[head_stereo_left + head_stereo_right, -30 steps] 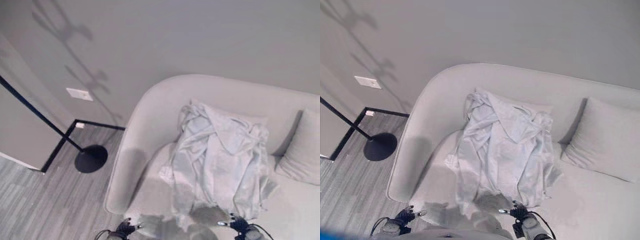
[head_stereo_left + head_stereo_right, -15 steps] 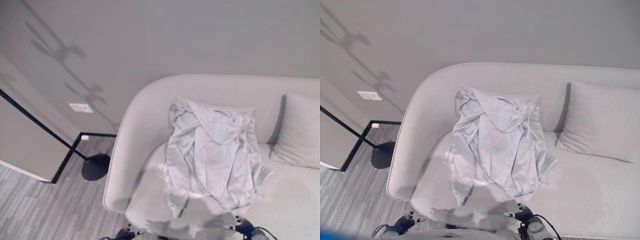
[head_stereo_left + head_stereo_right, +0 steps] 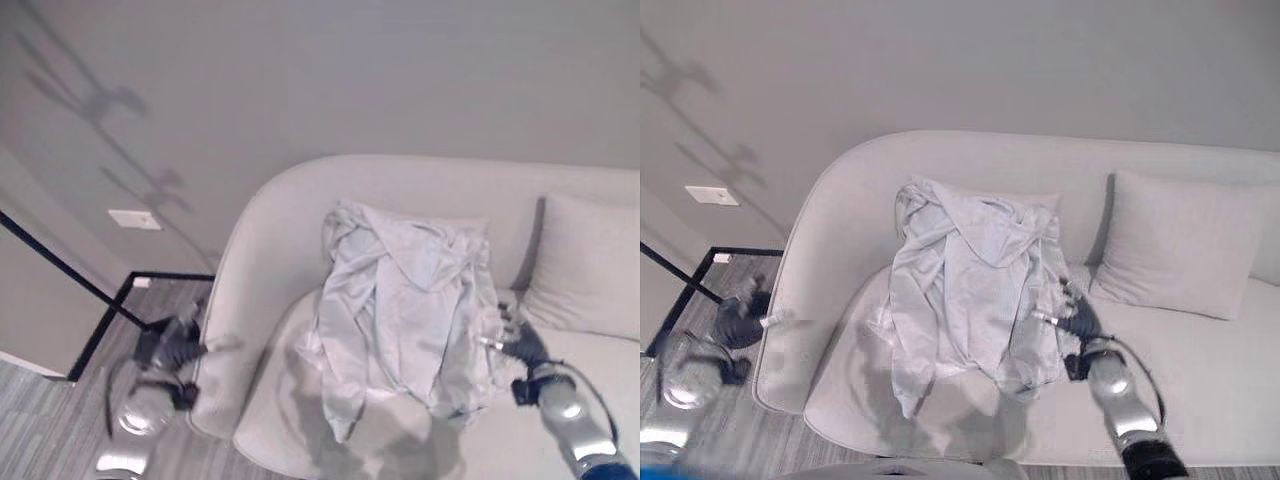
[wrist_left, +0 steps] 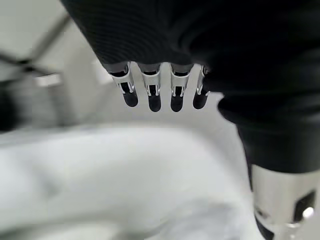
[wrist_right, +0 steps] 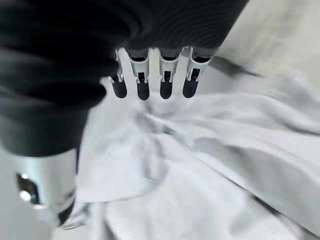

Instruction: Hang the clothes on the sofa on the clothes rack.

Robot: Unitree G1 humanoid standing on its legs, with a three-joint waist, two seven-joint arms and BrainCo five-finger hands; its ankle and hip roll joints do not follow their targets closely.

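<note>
in the left eye view, the pale garment point(image 3: 405, 300) is seen draped over the sofa point(image 3: 300, 400) backrest and seat, spreading down toward the seat's front edge. the right hand point(image 3: 522, 343) is held at the garment's right edge, its fingertips just beside the cloth. the left hand point(image 3: 172, 342) is raised beside the sofa's outer armrest, well apart from the garment, with the clothes rack point(image 3: 60, 270) pole behind it.

in the right eye view, a cushion point(image 3: 1180, 245) is seen beyond the right hand, on the side away from the garment.

in the left wrist view, the left hand's fingers point(image 4: 150, 92) are extended straight and loose, with nothing held.

in the right wrist view, the fingers are likewise stretched out and ungripped, with rumpled folds of the garment lying just past their tips.
</note>
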